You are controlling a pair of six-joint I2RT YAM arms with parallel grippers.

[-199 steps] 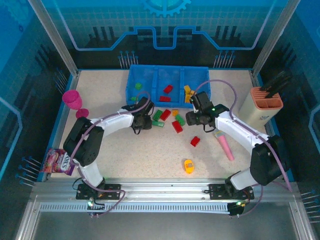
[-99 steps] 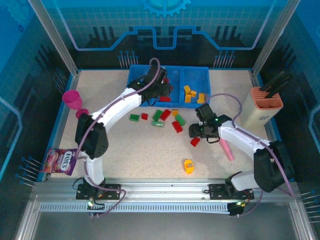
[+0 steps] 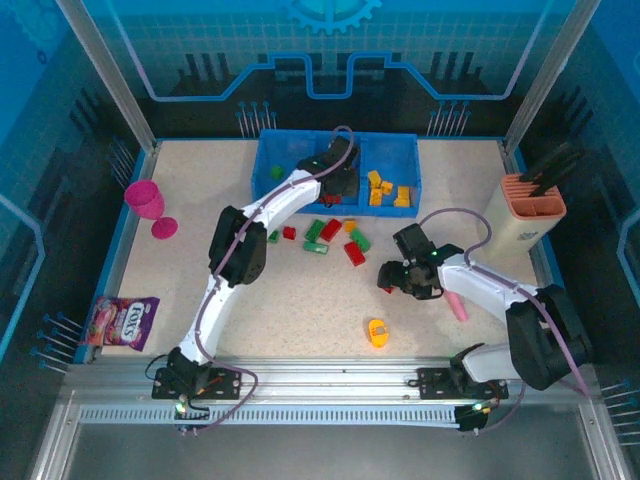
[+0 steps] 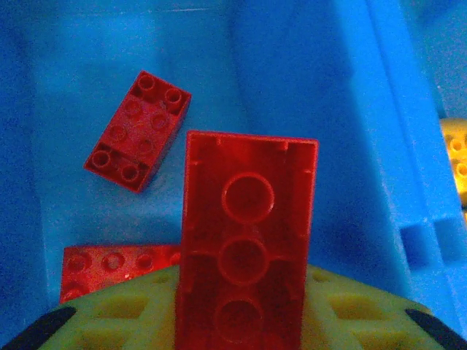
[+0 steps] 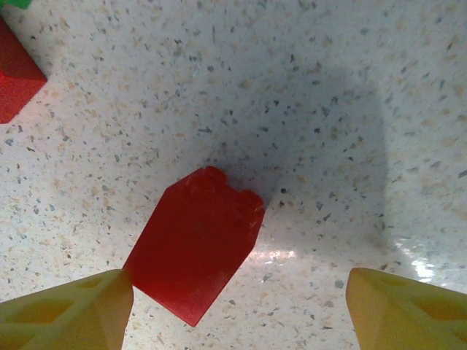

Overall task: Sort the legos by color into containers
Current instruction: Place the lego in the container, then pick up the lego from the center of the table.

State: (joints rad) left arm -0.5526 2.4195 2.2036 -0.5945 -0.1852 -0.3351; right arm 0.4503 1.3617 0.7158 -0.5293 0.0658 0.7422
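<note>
Held lego: a red lego [image 4: 248, 233] stands upright between the fingers of the left end effector [image 3: 341, 182]. Its hollow underside faces the wrist camera.
Left end effector: closed narrowly on the red lego, over the middle compartment [image 4: 284, 73] of the blue tray [image 3: 268, 150].
Middle compartment: two more red bricks [image 4: 137, 131] lie flat on its floor, studs up, one near the front corner and one farther back.
Left compartment: one green brick [image 3: 277, 172].
Right compartment: a cluster of yellow-orange bricks [image 3: 385, 190].
Tray position: at the far side of the worktop [image 3: 200, 270], centred between the arms.
Loose pile: a scatter of red, green and one yellow brick [image 3: 331, 232] lies on the worktop just in front of the tray.
Right end effector [image 5: 237, 306]: jaws wide apart, low over the worktop.
Target brick: a single red brick [image 5: 195, 248] lies on the speckled worktop between the fingertips of the right end effector. It almost touches one fingertip [image 5: 80, 306] and lies well apart from the other.
Stray piece: one yellow-orange piece [image 3: 377, 332] sits alone, nearer the arm bases.
Pink stick [image 3: 456, 300]: lies just beside the right arm.
Left edge: a magenta cup [image 3: 145, 198] and a candy packet [image 3: 125, 320].
Right edge: a beige holder [image 3: 530, 212] with black tools.
</note>
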